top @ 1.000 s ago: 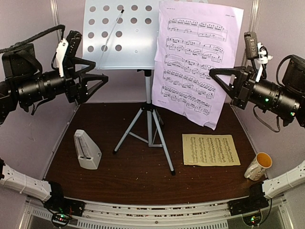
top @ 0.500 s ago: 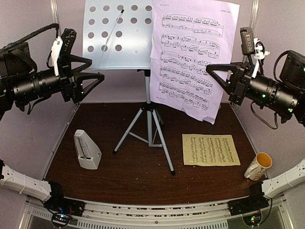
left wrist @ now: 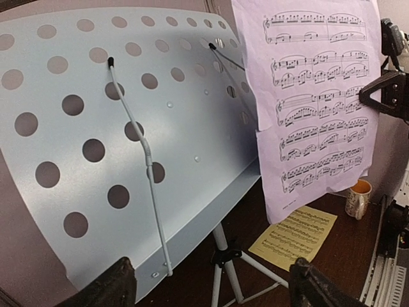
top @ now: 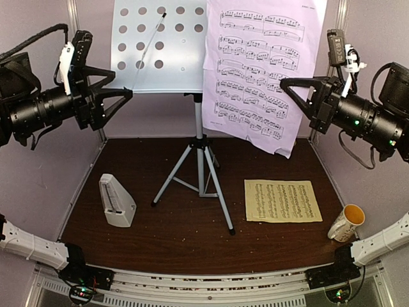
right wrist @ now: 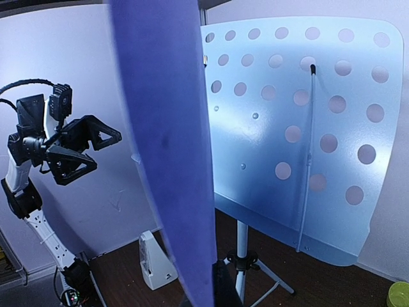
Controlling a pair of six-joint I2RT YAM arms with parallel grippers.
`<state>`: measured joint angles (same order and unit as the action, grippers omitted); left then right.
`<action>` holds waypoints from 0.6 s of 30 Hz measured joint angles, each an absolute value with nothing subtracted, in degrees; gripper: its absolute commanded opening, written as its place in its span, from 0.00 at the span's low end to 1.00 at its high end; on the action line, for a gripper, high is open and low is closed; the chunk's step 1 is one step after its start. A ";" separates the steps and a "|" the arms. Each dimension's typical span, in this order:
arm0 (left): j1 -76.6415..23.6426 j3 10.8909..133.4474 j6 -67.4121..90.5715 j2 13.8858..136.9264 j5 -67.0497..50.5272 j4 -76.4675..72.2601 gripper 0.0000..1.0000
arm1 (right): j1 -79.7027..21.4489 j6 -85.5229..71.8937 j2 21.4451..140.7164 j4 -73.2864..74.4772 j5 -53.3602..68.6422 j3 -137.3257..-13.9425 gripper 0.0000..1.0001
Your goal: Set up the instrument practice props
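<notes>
1. Your right gripper is clamped on the right edge of the lilac page. The sheet hangs upright in the air, overlapping the right side of the grey perforated desk. Whether it touches the desk: cannot tell.
2. Your left gripper hangs just left of the desk, jaws wide apart, nothing between them.
3. The desk sits on the silver tripod, mid-table.
4. On the table: the pale yellow page lies flat right of the tripod, the metronome stands upright to its left, and the mug is near the yellow sheet's right edge.
</notes>
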<state>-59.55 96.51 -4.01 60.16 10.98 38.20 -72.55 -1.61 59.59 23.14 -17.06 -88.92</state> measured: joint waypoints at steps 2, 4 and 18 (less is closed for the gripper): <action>-59.55 96.84 -4.12 60.25 11.40 38.24 0.84 | -72.55 -1.56 59.59 22.92 -17.15 -89.03 0.00; -59.55 97.10 -4.25 60.34 11.77 38.24 0.84 | -72.55 -1.45 59.79 22.92 -17.39 -89.36 0.00; -59.55 102.78 -5.69 61.12 16.38 39.55 0.83 | -72.55 -0.27 64.03 22.48 -18.96 -96.84 0.00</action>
